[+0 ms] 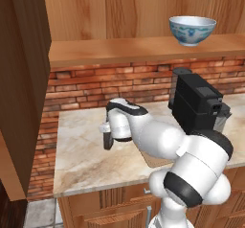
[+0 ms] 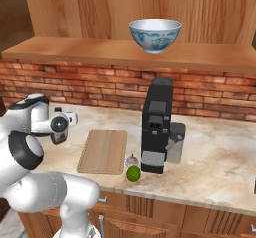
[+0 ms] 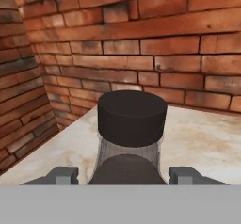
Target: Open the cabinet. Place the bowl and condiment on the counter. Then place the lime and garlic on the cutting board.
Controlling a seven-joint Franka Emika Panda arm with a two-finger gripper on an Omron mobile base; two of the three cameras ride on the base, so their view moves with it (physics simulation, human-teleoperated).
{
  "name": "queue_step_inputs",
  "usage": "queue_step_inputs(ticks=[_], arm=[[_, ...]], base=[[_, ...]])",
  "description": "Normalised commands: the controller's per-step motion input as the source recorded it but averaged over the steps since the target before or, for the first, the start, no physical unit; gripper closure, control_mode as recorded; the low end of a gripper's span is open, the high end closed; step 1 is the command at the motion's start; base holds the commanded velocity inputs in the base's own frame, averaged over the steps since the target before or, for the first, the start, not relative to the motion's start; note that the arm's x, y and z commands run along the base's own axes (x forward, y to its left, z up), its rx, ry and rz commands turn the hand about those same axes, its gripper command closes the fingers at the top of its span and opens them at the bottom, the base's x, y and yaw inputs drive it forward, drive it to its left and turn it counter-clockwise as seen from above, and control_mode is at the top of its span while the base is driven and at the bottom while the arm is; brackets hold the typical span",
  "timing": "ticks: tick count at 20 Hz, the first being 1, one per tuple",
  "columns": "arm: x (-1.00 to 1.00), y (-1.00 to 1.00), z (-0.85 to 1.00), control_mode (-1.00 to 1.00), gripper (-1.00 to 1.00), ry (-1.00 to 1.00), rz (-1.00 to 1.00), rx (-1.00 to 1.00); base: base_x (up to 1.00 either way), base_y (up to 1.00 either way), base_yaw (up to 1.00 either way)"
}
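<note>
Standing on the counter point(image 3: 207, 138), condiment point(image 3: 132, 124) between gripper point(image 3: 124, 175) fingers spread apart, not clamping it

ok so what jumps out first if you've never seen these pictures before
The white and blue bowl sits alone on the wooden shelf of the open cabinet, above the brick wall. Below it a black coffee machine stands on the counter, with the cutting board to its left and the lime and garlic at the board's near right corner. In the hand view, the condiment stands black-capped between the fingertips of the hand.
</note>
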Motion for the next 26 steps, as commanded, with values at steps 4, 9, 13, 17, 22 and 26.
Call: queue_step_inputs(ticks=[4, 9, 13, 17, 22, 26], arm=[[0.13, 0.06, -0.25, -1.0, 1.0, 0.0, 0.0, -0.02], [0.17, 0.02, -0.22, -1.0, 1.0, 0.0, 0.0, -0.01], [0.12, 0.0, -0.27, -1.0, 1.0, 0.01, 0.02, -0.01], [0.0, 0.0, -0.36, -1.0, 1.0, 0.0, 0.03, 0.0], [0.0, -0.01, -0.44, -1.0, 1.0, 0.0, 0.02, 0.0], [-0.05, 0.0, -0.44, -1.0, 1.0, 0.0, 0.01, 0.0]], base=[[0.0, 0.0, 0.0], [0.0, 0.0, 0.0], [0.0, 0.0, 0.0], [0.0, 0.0, 0.0], [0.0, 0.0, 0.0], [0.0, 0.0, 0.0]])
